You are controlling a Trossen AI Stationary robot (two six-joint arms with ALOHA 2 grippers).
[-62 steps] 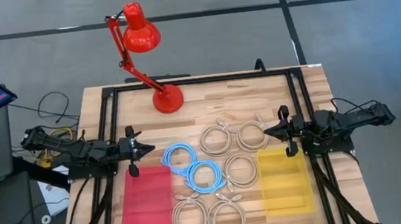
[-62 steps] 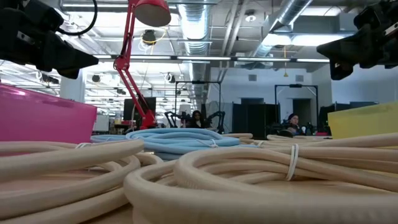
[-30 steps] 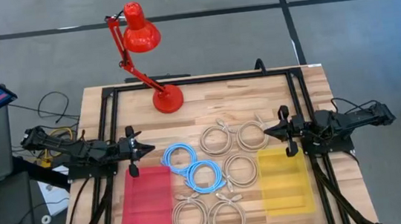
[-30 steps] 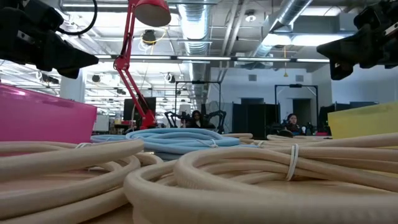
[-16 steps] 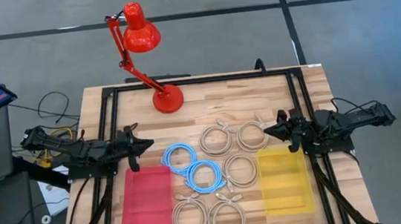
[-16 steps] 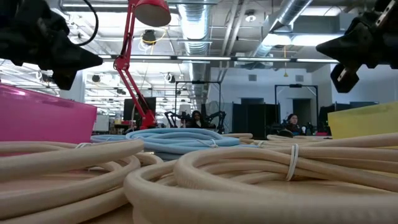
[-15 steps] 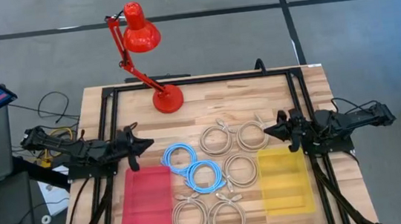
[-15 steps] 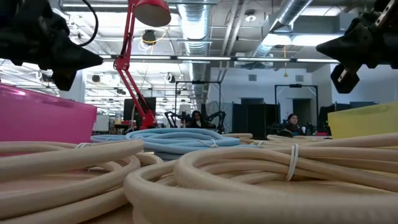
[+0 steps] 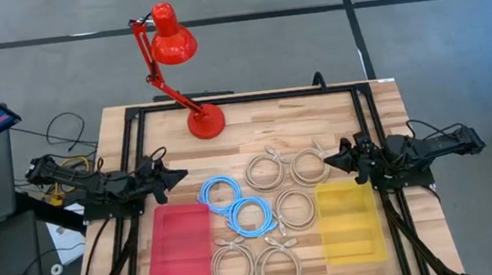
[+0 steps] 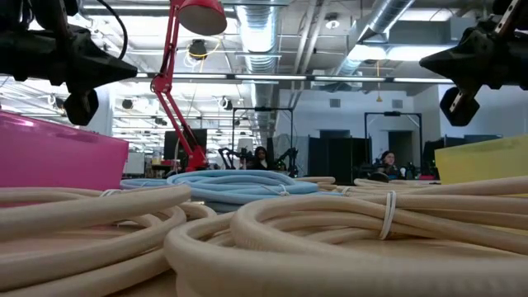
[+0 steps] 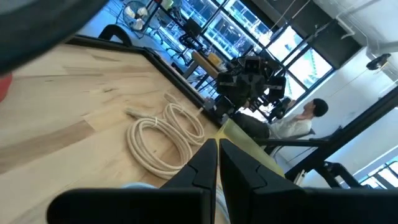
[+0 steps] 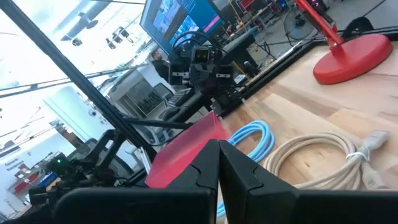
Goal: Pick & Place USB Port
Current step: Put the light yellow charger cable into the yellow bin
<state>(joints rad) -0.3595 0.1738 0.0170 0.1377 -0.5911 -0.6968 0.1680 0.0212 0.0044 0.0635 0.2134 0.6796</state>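
Several coiled cables lie flat on the wooden table: two blue coils point(image 9: 237, 204) in the middle, and beige coils point(image 9: 286, 168) behind, beside and in front of them point(image 9: 255, 265). A red tray point(image 9: 179, 245) lies at the near left and a yellow tray point(image 9: 350, 221) at the near right. My left gripper point(image 9: 182, 173) hovers shut and empty behind the red tray, pointing at the coils. My right gripper point(image 9: 329, 159) hovers shut and empty behind the yellow tray, pointing toward the left one. Both are above the table in the low view: left point(image 10: 124, 73), right point(image 10: 429, 60).
A red desk lamp point(image 9: 185, 66) stands on its round base point(image 9: 206, 121) at the table's far edge, left of centre. A black frame point(image 9: 242, 99) runs around the table. People sit in the room far behind point(image 10: 386, 161). Bare wood lies between the lamp and the coils.
Both grippers have turned about their own long axes while staying over the same spots behind the trays. The cross-bar of each, seen broadside from above a second ago, now shows narrow. Cables and trays have not moved.
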